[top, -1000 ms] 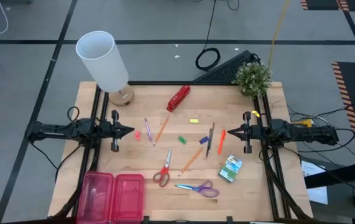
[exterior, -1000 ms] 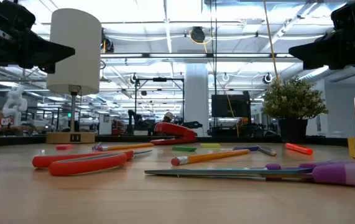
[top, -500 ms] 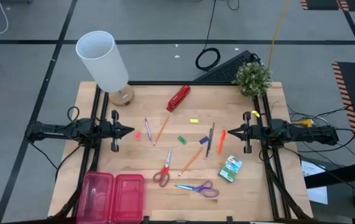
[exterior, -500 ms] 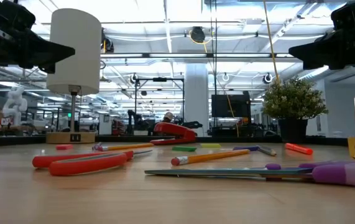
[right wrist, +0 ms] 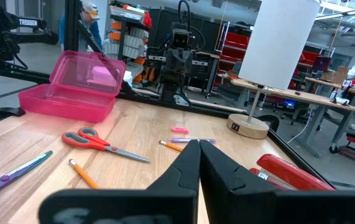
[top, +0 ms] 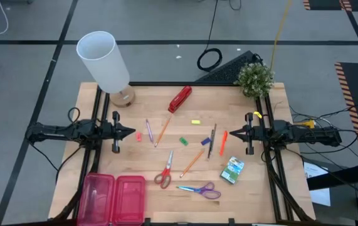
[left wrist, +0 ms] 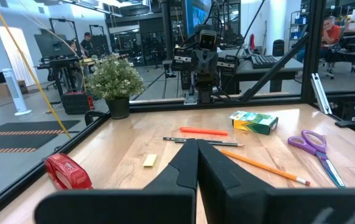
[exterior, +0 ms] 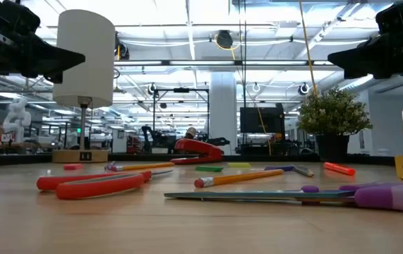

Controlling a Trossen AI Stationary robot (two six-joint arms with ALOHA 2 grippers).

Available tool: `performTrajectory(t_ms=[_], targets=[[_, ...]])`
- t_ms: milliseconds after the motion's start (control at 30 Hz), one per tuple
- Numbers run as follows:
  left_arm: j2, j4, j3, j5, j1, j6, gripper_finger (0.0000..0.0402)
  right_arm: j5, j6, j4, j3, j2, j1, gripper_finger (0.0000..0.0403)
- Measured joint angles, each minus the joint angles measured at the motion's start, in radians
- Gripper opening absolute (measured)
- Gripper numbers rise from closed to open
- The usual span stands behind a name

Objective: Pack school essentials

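Observation:
The school essentials lie loose on the wooden table: red-handled scissors (top: 164, 171), purple-handled scissors (top: 200, 189), two orange pencils (top: 163, 130) (top: 193, 162), thin pens (top: 211, 142), an orange marker (top: 223, 142), small erasers (top: 183, 141) and a green crayon box (top: 232, 169). My left gripper (top: 131, 132) hovers shut at the table's left side, pointing right. My right gripper (top: 232, 133) hovers shut at the right side, pointing left. Neither touches anything. The wrist views show each pair of fingers closed together, left (left wrist: 197, 149) and right (right wrist: 199, 152).
An open pink case (top: 113, 198) sits at the near left corner. A red stapler (top: 180, 98) lies at the far middle. A white lamp (top: 103, 61) stands at the far left and a potted plant (top: 254, 78) at the far right.

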Motion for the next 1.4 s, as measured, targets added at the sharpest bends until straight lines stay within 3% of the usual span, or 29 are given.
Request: performTrajectory(t_ms=[300,967,1167,1400], targets=[[0.0,0.0,0.0,-0.025,0.0,0.089,0.0003,0.0,0.0,0.0,0.0,0.0,0.0,0.0],[0.0,0.02,0.004,-0.051,0.0,-0.133,0.0003,0.0,0.0,0.0,0.0,0.0,0.0,0.0],[0.029,-0.068,0.145,-0.045,0.0,-0.111,0.0003,0.0,0.0,0.0,0.0,0.0,0.0,0.0],[0.195,-0.253,0.412,-0.049,0.0,-0.129,0.0003,0.0,0.0,0.001,0.0,0.0,0.0,0.0]])
